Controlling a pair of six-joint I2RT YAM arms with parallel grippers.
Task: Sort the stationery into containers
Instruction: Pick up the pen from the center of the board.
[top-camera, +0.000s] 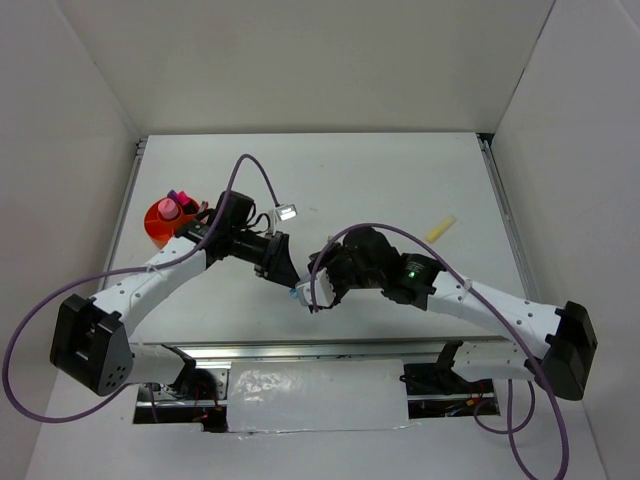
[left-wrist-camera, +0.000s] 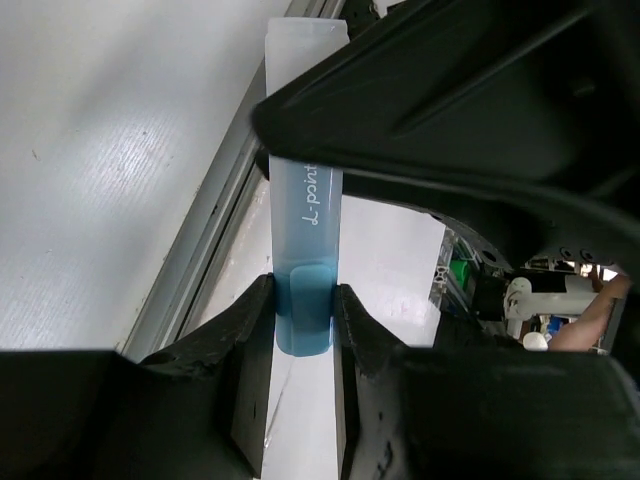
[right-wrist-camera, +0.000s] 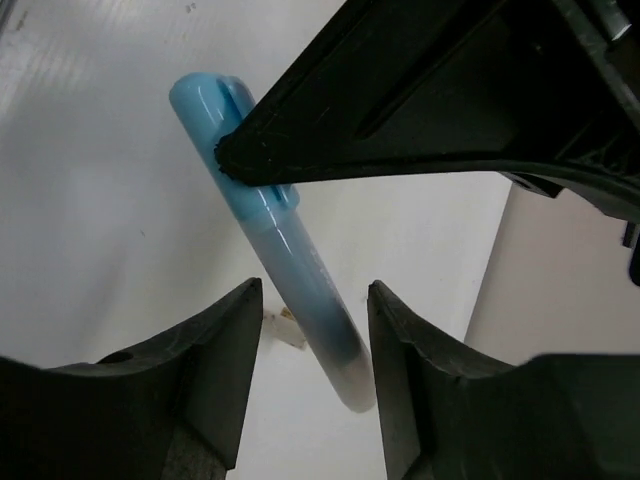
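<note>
Arms meet well above the near middle of the table, tips almost nose to nose. Nearest, the left claw is clenched on the blue highlighter, its two fingers pinching the darker cap end from either side, so the highlighter hangs in the air above the white surface rather than lying on it. The right claw faces it and stands released. Its jaws sit one on each side of the highlighter's paler tail end, with a clear gap on one side. The barrel leans close to the other finger, and I cannot tell whether it touches there. Through that gap a tiny beige block shows on the table below. Farther back on the left, beside the left arm's wrist, the cup stands near the table's left edge, with a pink highlighter and a purple-black marker upright in it. At about the same depth on the right, well apart from both claws, a yellow highlighter lies flat and aslant on the table.
</note>
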